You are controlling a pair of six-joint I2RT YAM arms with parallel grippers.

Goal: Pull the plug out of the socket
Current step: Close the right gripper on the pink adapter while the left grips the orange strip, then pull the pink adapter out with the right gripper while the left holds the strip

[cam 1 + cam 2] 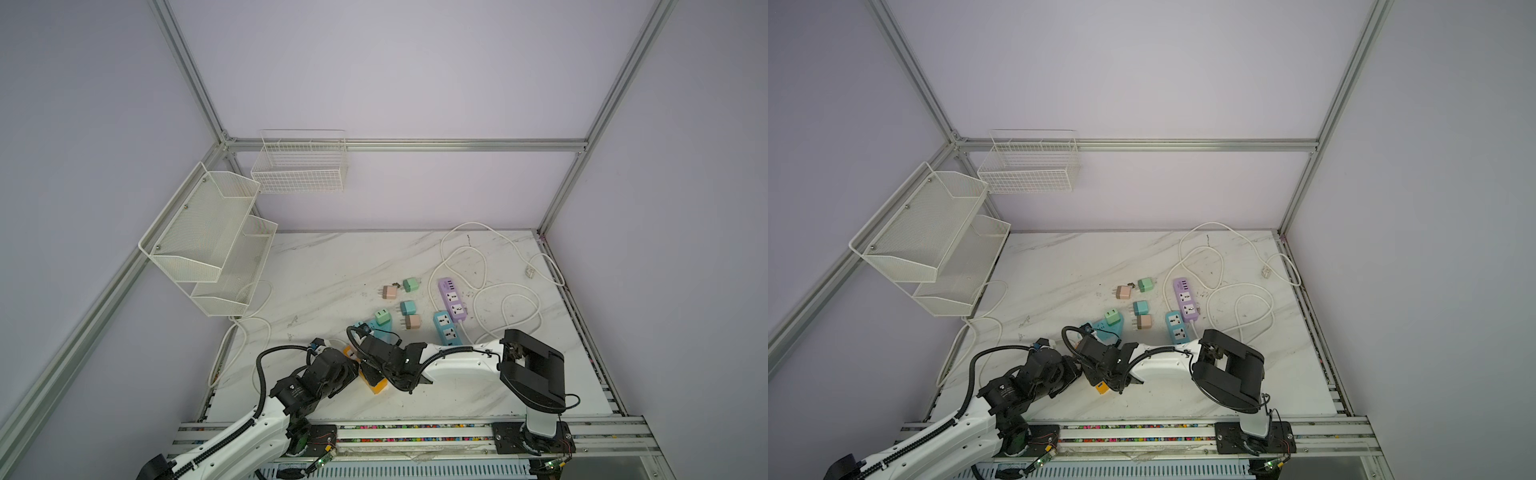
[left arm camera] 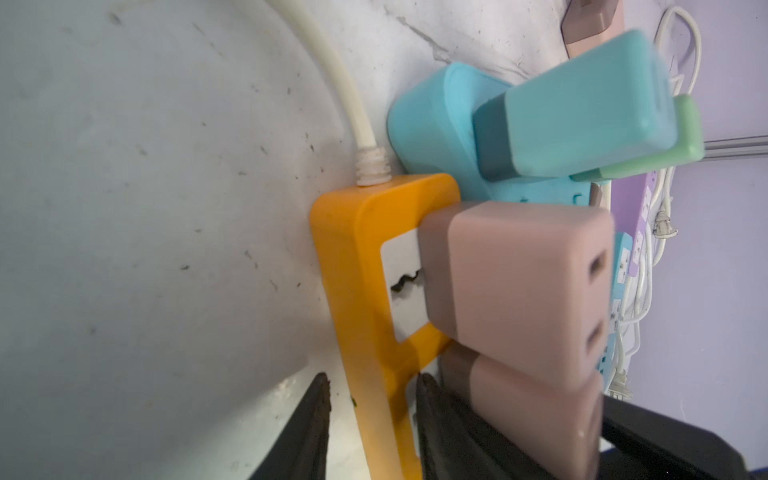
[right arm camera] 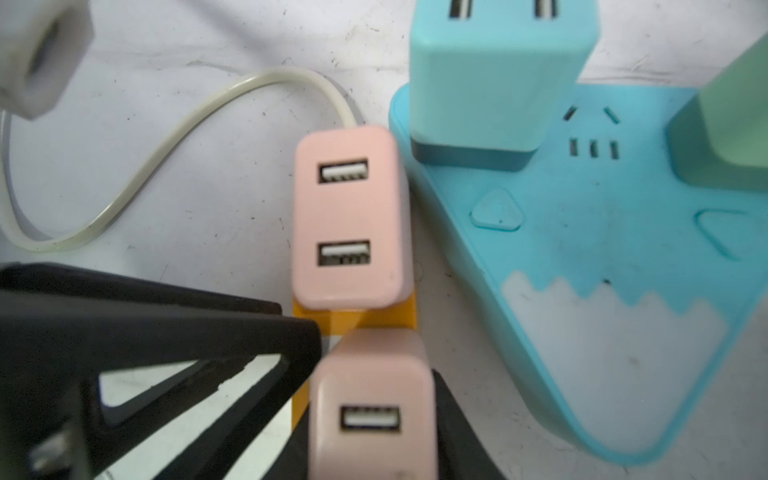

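The socket is an orange power strip (image 2: 357, 266) with a white cord; its end shows in both top views (image 1: 377, 387) (image 1: 1101, 388). Two pink USB plugs sit on it. The farther pink plug (image 3: 347, 216) stands seated in the strip. My right gripper (image 3: 372, 419) is shut on the nearer pink plug (image 3: 370, 390), one black finger on each side. That plug (image 2: 523, 415) lies close against the strip's face; its prongs are hidden. My left gripper (image 2: 374, 419) is part open at the orange strip, not yet pinching it, just beside the held plug.
A blue triangular strip (image 3: 582, 249) with a teal charger (image 3: 498, 75) and a green charger (image 3: 739, 137) lies right beside the orange one. Farther back are loose chargers (image 1: 390, 292), a purple strip (image 1: 453, 299), a blue strip (image 1: 446, 328) and looped white cable (image 1: 498, 299). Wire baskets (image 1: 208, 241) hang at the left.
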